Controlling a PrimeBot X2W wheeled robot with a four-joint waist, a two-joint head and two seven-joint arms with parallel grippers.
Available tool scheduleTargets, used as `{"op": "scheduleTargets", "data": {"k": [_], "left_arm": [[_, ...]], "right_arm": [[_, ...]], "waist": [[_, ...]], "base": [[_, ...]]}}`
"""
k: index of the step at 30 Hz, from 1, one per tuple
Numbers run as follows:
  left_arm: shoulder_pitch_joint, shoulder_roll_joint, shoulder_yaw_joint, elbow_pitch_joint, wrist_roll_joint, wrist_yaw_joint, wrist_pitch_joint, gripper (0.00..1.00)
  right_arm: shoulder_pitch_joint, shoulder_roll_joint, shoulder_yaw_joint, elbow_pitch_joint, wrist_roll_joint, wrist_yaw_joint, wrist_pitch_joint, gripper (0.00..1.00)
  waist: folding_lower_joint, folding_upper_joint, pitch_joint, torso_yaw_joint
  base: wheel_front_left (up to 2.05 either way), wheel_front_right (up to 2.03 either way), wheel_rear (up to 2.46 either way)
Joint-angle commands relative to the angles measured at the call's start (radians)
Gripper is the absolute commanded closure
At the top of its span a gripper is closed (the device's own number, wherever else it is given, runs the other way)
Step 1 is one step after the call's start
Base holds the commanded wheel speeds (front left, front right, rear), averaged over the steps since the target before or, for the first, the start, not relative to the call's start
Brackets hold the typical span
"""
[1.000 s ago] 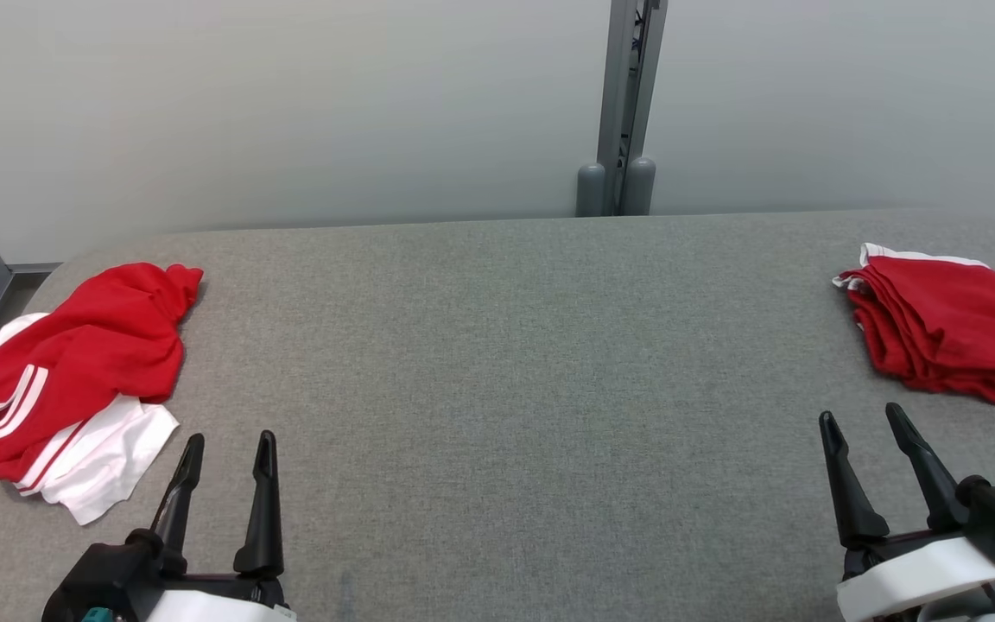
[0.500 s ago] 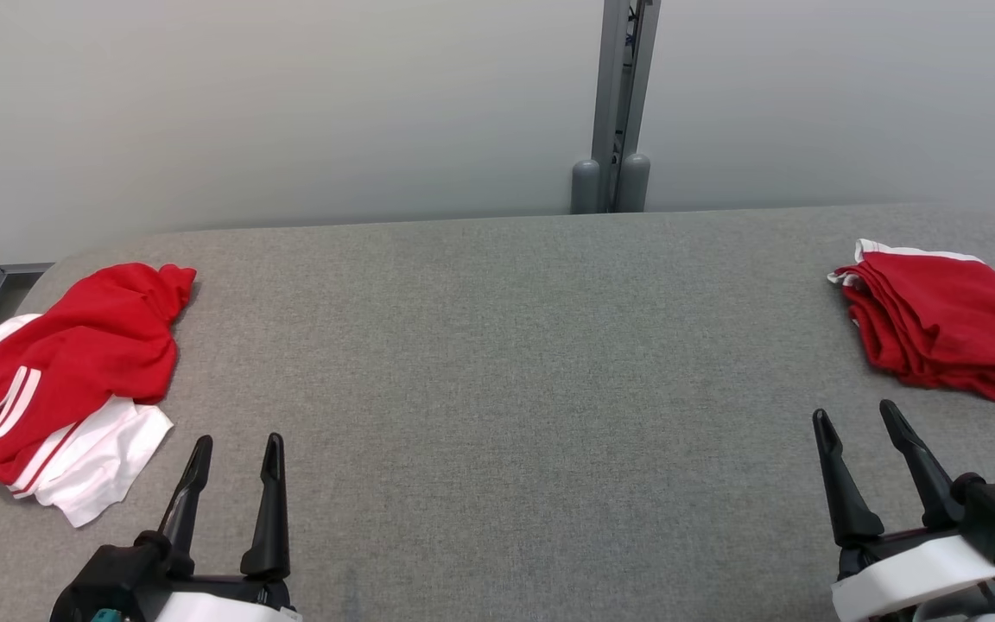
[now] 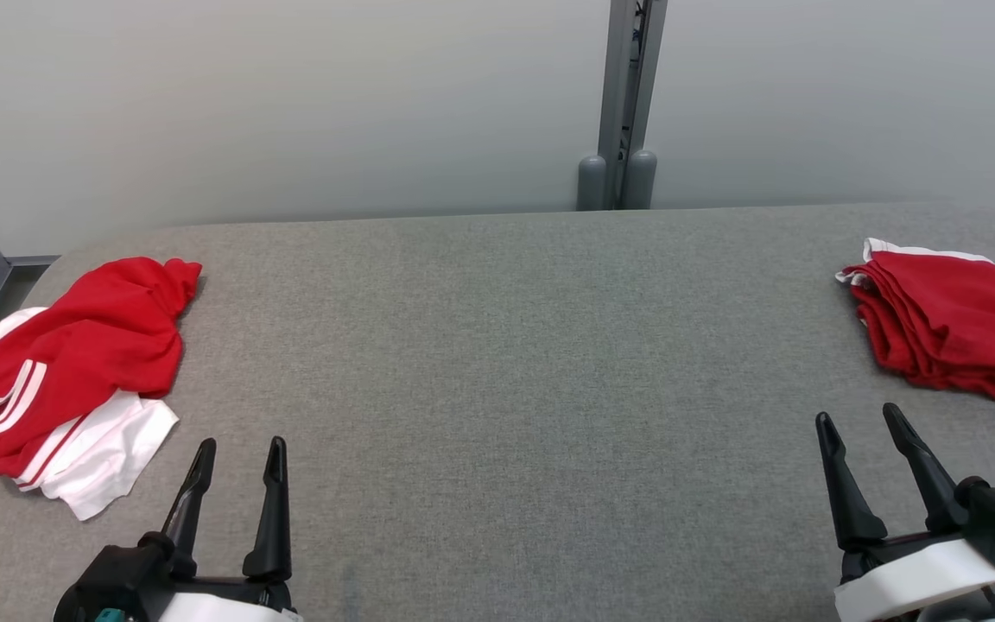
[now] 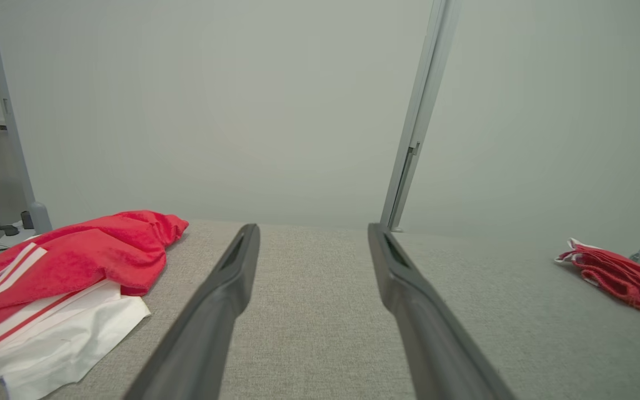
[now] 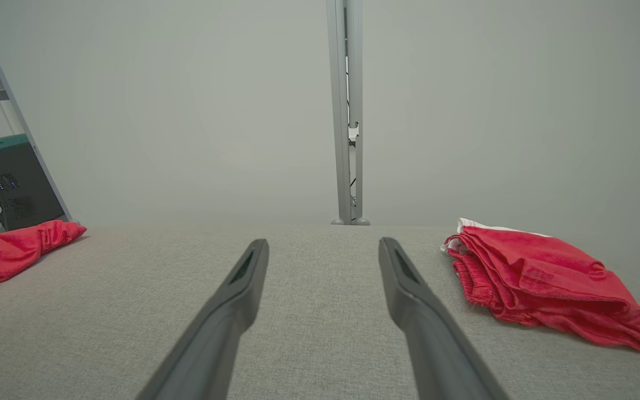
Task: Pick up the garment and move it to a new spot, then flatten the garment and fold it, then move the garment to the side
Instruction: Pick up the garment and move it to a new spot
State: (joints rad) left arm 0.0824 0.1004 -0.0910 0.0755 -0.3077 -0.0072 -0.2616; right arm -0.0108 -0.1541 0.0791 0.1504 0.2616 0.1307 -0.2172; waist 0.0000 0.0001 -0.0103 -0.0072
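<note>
Garment (image 3: 83,345) lies crumpled just forward-left of the left gripper (image 3: 241,445), the nearer arm; the right gripper (image 3: 858,415) also gapes empty.

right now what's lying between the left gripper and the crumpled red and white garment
Just bare grey table. In the head view the open left gripper sits apart from the crumpled garment, with nothing lying in the gap.

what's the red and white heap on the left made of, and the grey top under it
The red and white heap looks like soft matte jersey knit, perhaps polyester or cotton: it slumps in loose folds. The grey top seems covered in matte woven cloth: fine heathered grain, no shine.
</note>
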Motion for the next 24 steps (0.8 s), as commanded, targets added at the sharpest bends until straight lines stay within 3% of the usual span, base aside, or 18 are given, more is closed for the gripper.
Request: {"op": "scheduleTargets", "data": {"k": [1,5,24], "left_arm": [[-0.012,0.000,0.007,0.005,0.010,-0.005,-0.005,0.00],[-0.023,-0.001,0.011,0.012,0.017,-0.011,-0.005,0.00],[-0.023,0.019,0.044,0.051,-0.002,0.006,0.007,0.00]], "right_arm": [[0.000,0.001,-0.003,-0.004,0.000,0.000,-0.001,0.00],[-0.009,0.003,0.007,-0.001,0.008,0.000,0.000,0.00],[-0.062,0.022,0.126,0.078,0.069,0.000,-0.022,0.00]], "waist": [[0.0000,-0.0001,0.000,0.013],[0.0000,-0.0001,-0.003,0.054],[0.0000,-0.0001,-0.021,0.393]], "base": [[0.00,0.00,0.00],[0.00,0.00,0.00],[0.00,0.00,0.00]]}}
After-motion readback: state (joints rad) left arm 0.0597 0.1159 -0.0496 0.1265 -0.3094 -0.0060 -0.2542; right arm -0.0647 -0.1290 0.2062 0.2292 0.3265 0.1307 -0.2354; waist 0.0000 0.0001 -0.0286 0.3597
